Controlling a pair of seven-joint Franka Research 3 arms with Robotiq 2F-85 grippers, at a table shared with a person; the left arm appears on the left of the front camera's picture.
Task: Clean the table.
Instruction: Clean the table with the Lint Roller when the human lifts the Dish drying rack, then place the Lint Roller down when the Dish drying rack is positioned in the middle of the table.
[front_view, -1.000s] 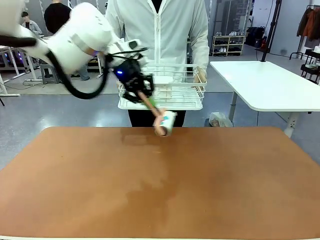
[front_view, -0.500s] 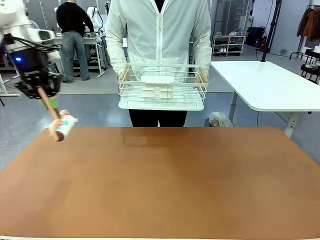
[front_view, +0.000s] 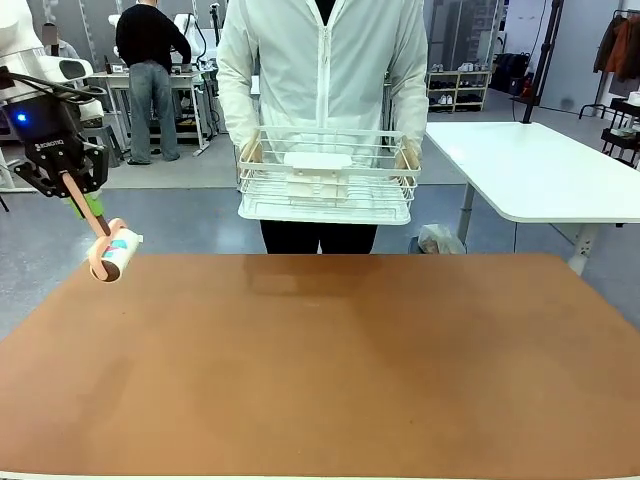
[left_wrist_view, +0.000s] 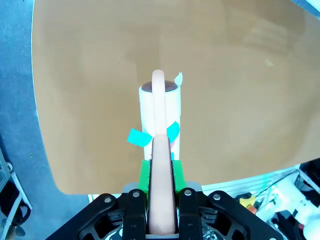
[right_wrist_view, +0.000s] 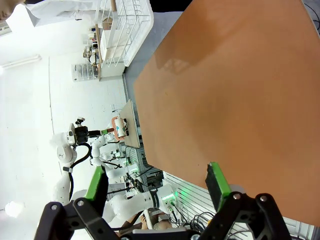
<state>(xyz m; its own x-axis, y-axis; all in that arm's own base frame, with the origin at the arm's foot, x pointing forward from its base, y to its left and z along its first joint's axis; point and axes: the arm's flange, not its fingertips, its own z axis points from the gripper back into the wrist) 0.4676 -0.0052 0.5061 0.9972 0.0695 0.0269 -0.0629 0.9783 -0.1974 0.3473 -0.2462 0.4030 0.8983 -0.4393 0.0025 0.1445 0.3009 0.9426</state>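
Note:
The reddish-brown table (front_view: 330, 370) takes up the lower part of the front view. My left gripper (front_view: 83, 196) hangs at the far left, shut on the pink handle of a lint roller (front_view: 112, 256). The roller's white head hovers just over the table's far-left corner. In the left wrist view the gripper (left_wrist_view: 161, 169) clamps the handle between its green pads, and the lint roller (left_wrist_view: 159, 111), with teal scraps on it, points out over the table (left_wrist_view: 235, 100). My right gripper (right_wrist_view: 156, 182) stands open above the table (right_wrist_view: 240, 90), holding nothing.
A person in a white jacket stands at the far edge holding a white wire basket (front_view: 325, 180) with a white block in it, level with the table's middle. A white-topped table (front_view: 540, 170) stands at the back right. Grey floor lies beyond the left edge.
My left arm swung the lint roller from the middle of the far edge out to the far-left corner, then nearly stopped. The person kept holding the basket.

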